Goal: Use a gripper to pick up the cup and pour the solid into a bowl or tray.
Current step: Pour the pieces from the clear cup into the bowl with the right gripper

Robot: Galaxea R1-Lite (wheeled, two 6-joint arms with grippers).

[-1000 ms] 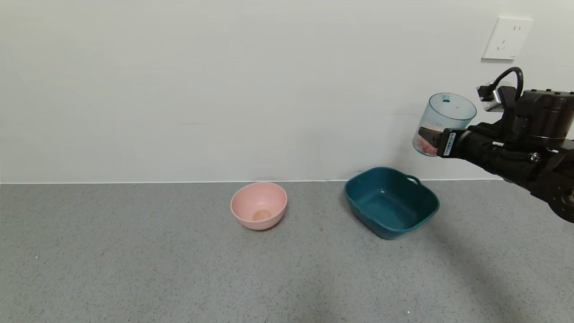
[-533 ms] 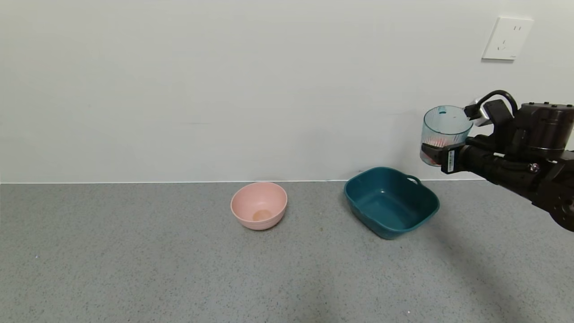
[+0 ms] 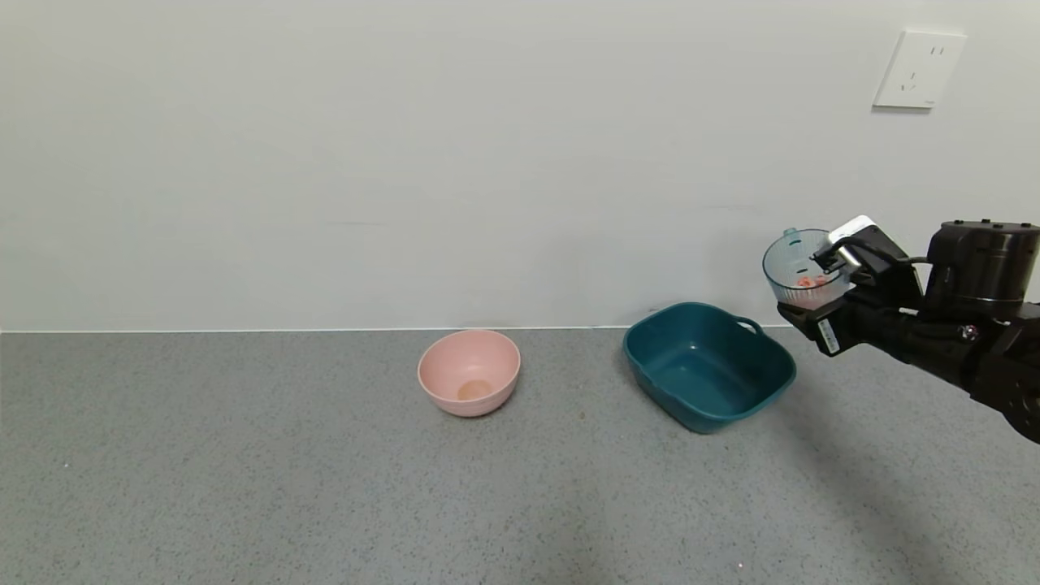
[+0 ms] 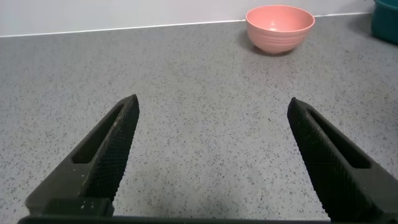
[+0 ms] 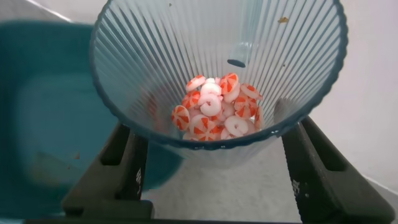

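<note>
My right gripper (image 3: 812, 313) is shut on the ribbed blue-tinted cup (image 3: 799, 268) and holds it in the air just right of the dark teal tub (image 3: 708, 366), a little above its rim. In the right wrist view the cup (image 5: 155, 68) sits between the two fingers (image 5: 127, 162), with orange-red and white discs (image 5: 214, 109) piled at its bottom, and the teal tub (image 5: 43, 118) shows beside it. The tub looks empty. My left gripper (image 4: 211, 134) is open and empty, well above the grey counter.
A round pink bowl (image 3: 470, 371) stands on the counter left of the tub; it also shows in the left wrist view (image 4: 280, 28). The wall runs close behind both containers, with a white socket (image 3: 918, 69) at the upper right.
My right gripper has come down with the cup, from well above the tub to just above its rim, and the cup now leans toward the tub.
</note>
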